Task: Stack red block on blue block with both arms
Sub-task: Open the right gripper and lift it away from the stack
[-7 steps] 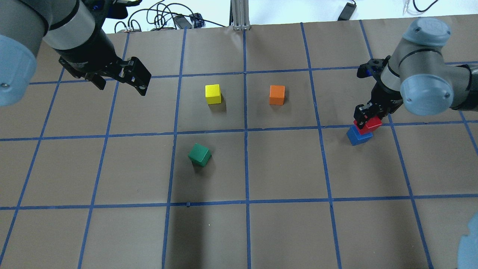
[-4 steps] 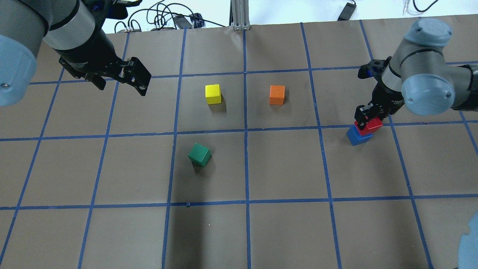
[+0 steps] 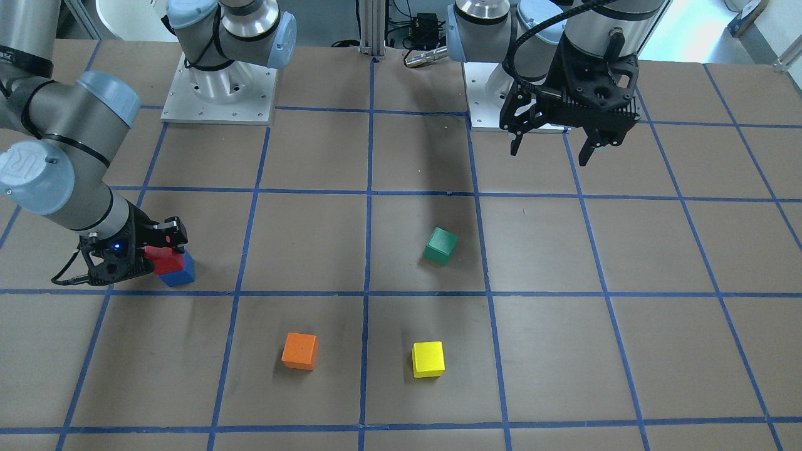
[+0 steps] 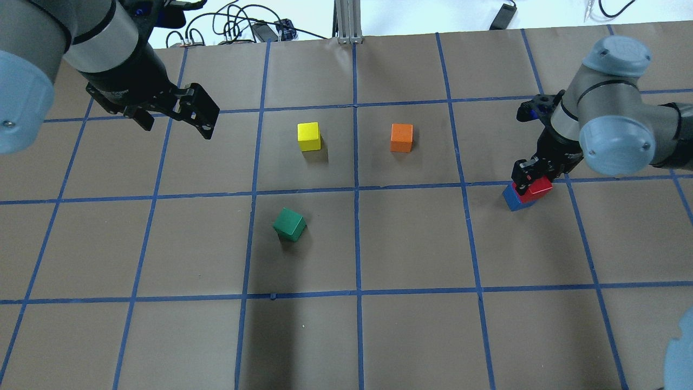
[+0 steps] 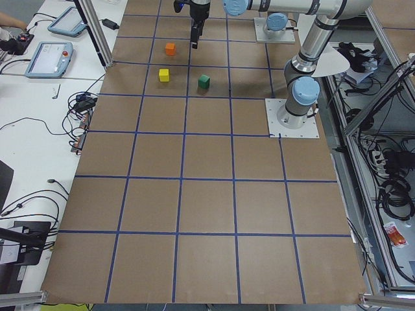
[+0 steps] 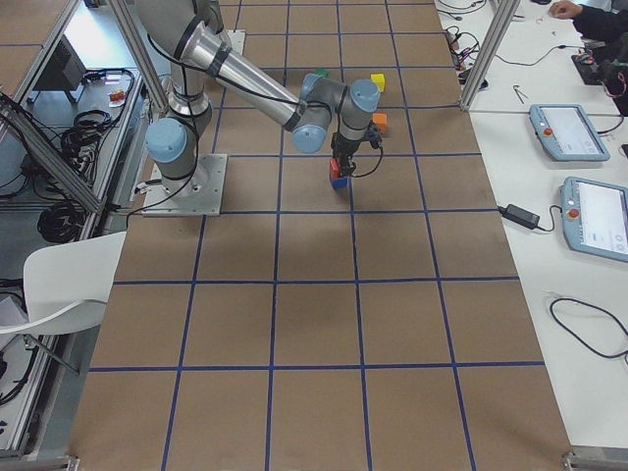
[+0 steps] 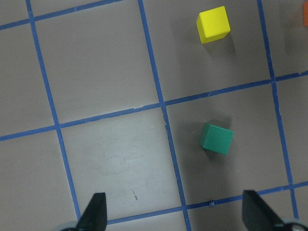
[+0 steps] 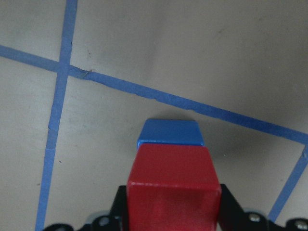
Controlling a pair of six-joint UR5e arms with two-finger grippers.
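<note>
Red block (image 8: 173, 190): it is held between the two fingers of the right gripper (image 8: 173, 211), directly above the blue block, well in from the surface edge on the robot's right side.
Blue block (image 8: 169, 132): it stands on the surface just beside a blue tape line. The red block covers most of it, with a small offset. Whether the two blocks touch, I cannot tell.
Right gripper: clamped on the red block. In the overhead view one finger is hidden behind the block.
Writing: the pale blue joint cap (image 3: 28, 169) of the right arm carries a logo, where only a letter "R" is readable.
Left gripper (image 3: 550, 153): fingers spread apart, holding nothing, high above the surface and well apart from the stack.
Other blocks: green block (image 3: 440, 245), yellow block (image 3: 428, 359), orange block (image 3: 299, 350). The orange one is cut off at the edge of the left wrist view.
Surface (image 3: 626, 250): brown, with a grid of blue tape.
</note>
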